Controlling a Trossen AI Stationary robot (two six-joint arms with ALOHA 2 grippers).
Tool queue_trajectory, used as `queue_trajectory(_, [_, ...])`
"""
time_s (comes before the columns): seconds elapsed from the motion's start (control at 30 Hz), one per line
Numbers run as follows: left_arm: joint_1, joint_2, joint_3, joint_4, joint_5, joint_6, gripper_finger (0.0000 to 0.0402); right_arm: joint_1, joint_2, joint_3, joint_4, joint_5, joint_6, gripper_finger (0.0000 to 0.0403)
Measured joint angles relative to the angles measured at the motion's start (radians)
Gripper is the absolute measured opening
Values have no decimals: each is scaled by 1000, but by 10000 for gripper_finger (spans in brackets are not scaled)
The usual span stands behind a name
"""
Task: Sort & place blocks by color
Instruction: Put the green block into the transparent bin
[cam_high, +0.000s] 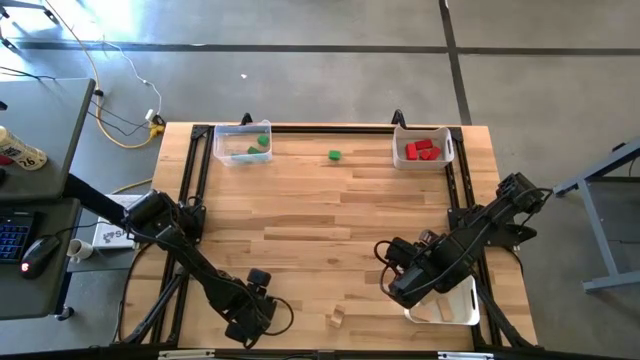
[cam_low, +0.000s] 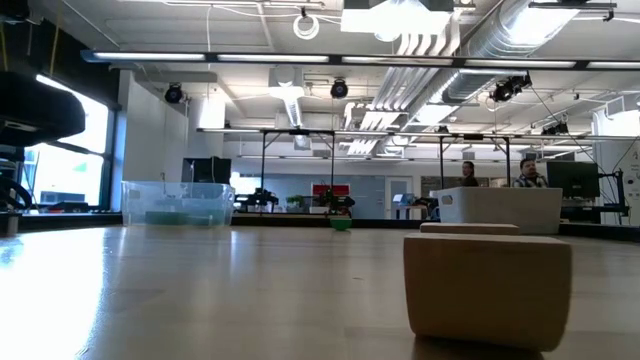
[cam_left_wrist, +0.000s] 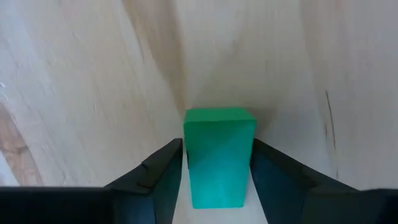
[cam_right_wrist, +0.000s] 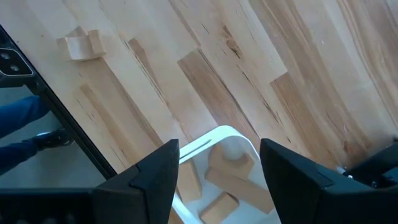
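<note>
One plain wood block (cam_low: 487, 285), notched, looms nearest in the low view. From above, one green block (cam_high: 334, 155) lies loose at the far middle. Left gripper (cam_left_wrist: 217, 180) is clamped on a green block (cam_left_wrist: 219, 155); right gripper (cam_right_wrist: 217, 177) stands apart over a near-right bin (cam_right_wrist: 233, 138) holding wood pieces.

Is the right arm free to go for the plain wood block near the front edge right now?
Probably yes: the right gripper is open and empty above the bin, and bare table lies between it and the wood block.

Green block (cam_left_wrist: 219, 155) – dark jaws; red blocks (cam_high: 422, 150), pale wood table (cam_high: 330, 230).
</note>
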Motion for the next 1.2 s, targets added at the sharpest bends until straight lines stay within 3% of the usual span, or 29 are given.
queue_trajectory(0.3, [0, -2, 1, 1, -12, -13, 100, 0, 0, 0, 1, 7, 0, 210])
queue_trajectory(0.57, [36, -10, 1, -11, -11, 1, 100, 0, 0, 0, 22, 25, 3, 210])
queue_trajectory(0.8, [126, -70, 0, -48, -24, 91, 100, 0, 0, 0, 33, 55, 3, 210])
queue_trajectory(1.2, [380, -254, 0, -230, -187, 327, 100, -11, 0, 0, 60, 149, 3, 210])
